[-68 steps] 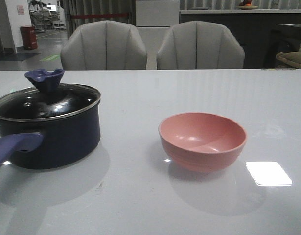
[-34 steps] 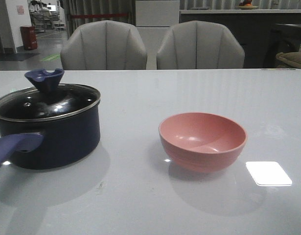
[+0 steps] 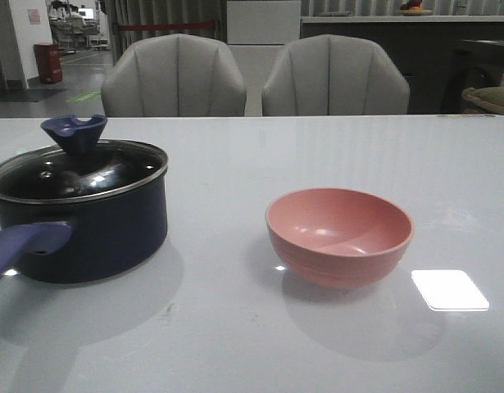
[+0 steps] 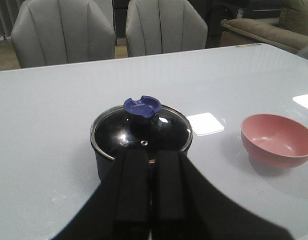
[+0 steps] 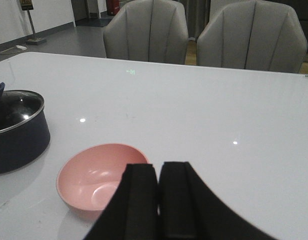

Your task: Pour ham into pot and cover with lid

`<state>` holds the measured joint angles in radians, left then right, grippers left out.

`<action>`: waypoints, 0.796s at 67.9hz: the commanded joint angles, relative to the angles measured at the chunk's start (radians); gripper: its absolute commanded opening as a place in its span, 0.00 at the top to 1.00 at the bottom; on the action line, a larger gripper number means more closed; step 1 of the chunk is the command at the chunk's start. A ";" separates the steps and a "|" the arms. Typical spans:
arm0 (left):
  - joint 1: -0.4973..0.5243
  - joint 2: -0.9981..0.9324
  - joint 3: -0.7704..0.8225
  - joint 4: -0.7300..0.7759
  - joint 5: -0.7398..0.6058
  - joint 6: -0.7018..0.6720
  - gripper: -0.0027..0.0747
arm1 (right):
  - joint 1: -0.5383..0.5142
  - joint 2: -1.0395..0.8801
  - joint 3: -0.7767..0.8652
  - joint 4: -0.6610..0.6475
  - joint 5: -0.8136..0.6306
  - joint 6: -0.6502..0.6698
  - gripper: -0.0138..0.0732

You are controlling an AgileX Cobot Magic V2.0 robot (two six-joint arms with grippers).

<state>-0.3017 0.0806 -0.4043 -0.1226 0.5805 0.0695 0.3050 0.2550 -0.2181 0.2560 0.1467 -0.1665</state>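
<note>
Glass lid point(image 3: 81, 170) sat on the pot point(image 3: 96, 229), rigid and breakable; we judged its knob point(image 3: 74, 132) the best grip. Left gripper point(image 4: 150, 165) and right gripper point(image 5: 158, 175) were closed, empty.

My left hand point(image 4: 151, 195) and right hand point(image 5: 159, 200) each showed two flat, matte black, rectangular fingers.
</note>
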 commanded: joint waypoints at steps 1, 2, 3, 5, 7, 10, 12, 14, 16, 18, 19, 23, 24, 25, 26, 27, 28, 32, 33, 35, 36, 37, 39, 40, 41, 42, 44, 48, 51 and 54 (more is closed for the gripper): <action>-0.007 0.011 -0.007 -0.021 -0.103 0.001 0.82 | -0.007 0.006 -0.029 -0.005 -0.073 -0.004 0.68; -0.007 0.011 0.005 0.006 -0.113 0.001 0.82 | -0.007 0.006 -0.029 -0.005 -0.073 -0.004 0.68; -0.007 0.011 0.005 0.006 -0.113 0.001 0.82 | -0.007 0.006 -0.029 -0.005 -0.073 -0.004 0.68; -0.002 0.011 0.019 0.028 -0.119 0.001 0.82 | -0.007 0.006 -0.029 -0.005 -0.073 -0.004 0.68; 0.009 0.009 0.042 0.045 -0.139 -0.001 0.82 | -0.007 0.006 -0.029 -0.005 -0.073 -0.004 0.68; 0.034 -0.002 0.081 0.067 -0.181 -0.008 0.82 | -0.007 0.006 -0.029 -0.005 -0.073 -0.004 0.68; 0.052 -0.012 0.108 0.076 -0.223 -0.010 0.82 | -0.007 0.006 -0.029 -0.005 -0.073 -0.004 0.68; 0.072 -0.027 0.136 0.079 -0.258 -0.010 0.82 | -0.007 0.006 -0.029 -0.005 -0.073 -0.004 0.68; 0.098 -0.040 0.164 0.078 -0.294 -0.010 0.82 | -0.007 0.006 -0.029 -0.005 -0.073 -0.004 0.68; 0.118 -0.052 0.200 0.078 -0.336 -0.010 0.82 | -0.007 0.006 -0.029 -0.005 -0.073 -0.004 0.68; 0.132 -0.061 0.221 0.078 -0.350 -0.012 0.82 | -0.007 0.006 -0.029 -0.005 -0.073 -0.004 0.68; 0.166 -0.085 0.266 0.084 -0.399 -0.042 0.82 | -0.007 0.006 -0.029 -0.005 -0.073 -0.004 0.68; 0.166 -0.085 0.272 0.086 -0.404 -0.047 0.82 | -0.007 0.006 -0.029 -0.005 -0.073 -0.004 0.68; 0.181 -0.096 0.295 0.092 -0.424 -0.063 0.82 | -0.007 0.006 -0.029 -0.005 -0.073 -0.004 0.68; 0.185 -0.099 0.295 0.092 -0.424 -0.069 0.82 | -0.007 0.006 -0.029 -0.005 -0.073 -0.004 0.68; 0.195 -0.107 0.316 0.097 -0.443 -0.085 0.82 | -0.007 0.006 -0.029 -0.005 -0.073 -0.004 0.68; 0.198 -0.107 0.322 0.097 -0.448 -0.085 0.82 | -0.007 0.006 -0.029 -0.005 -0.073 -0.004 0.68; 0.218 -0.105 0.358 0.102 -0.490 -0.103 0.82 | -0.007 0.006 -0.029 -0.005 -0.073 -0.004 0.68; 0.224 -0.105 0.373 0.108 -0.516 -0.111 0.82 | -0.007 0.006 -0.029 -0.005 -0.073 -0.004 0.68; 0.229 -0.105 0.386 0.110 -0.535 -0.113 0.82 | -0.007 0.006 -0.029 -0.005 -0.074 -0.004 0.68; 0.229 -0.105 0.386 0.110 -0.535 -0.113 0.82 | -0.007 0.006 -0.029 -0.005 -0.074 -0.004 0.68; 0.229 -0.105 0.396 0.110 -0.552 -0.113 0.82 | -0.007 0.006 -0.029 -0.005 -0.074 -0.004 0.68; 0.229 -0.105 0.409 0.113 -0.570 -0.113 0.82 | -0.007 0.006 -0.029 -0.005 -0.074 -0.004 0.68; 0.229 -0.105 0.409 0.113 -0.570 -0.113 0.82 | -0.007 0.006 -0.029 -0.005 -0.074 -0.004 0.68; 0.229 -0.105 0.418 0.116 -0.586 -0.113 0.82 | -0.007 0.006 -0.029 -0.005 -0.074 -0.004 0.68; 0.229 -0.105 0.418 0.116 -0.586 -0.113 0.82 | -0.007 0.006 -0.029 -0.005 -0.074 -0.004 0.68; 0.227 -0.105 0.428 0.116 -0.607 -0.113 0.82 | -0.007 0.006 -0.029 -0.005 -0.074 -0.004 0.68; 0.227 -0.105 0.431 0.116 -0.623 -0.113 0.82 | -0.007 0.006 -0.029 -0.005 -0.074 -0.004 0.68; 0.227 -0.105 0.431 0.116 -0.640 -0.113 0.82 | -0.007 0.006 -0.029 -0.005 -0.074 -0.004 0.68; 0.227 -0.105 0.431 0.116 -0.640 -0.113 0.82 | -0.007 0.006 -0.029 -0.005 -0.074 -0.004 0.68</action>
<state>-0.0762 -0.0043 0.0054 -0.0066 0.0457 -0.0311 0.3050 0.2550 -0.2181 0.2560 0.1467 -0.1665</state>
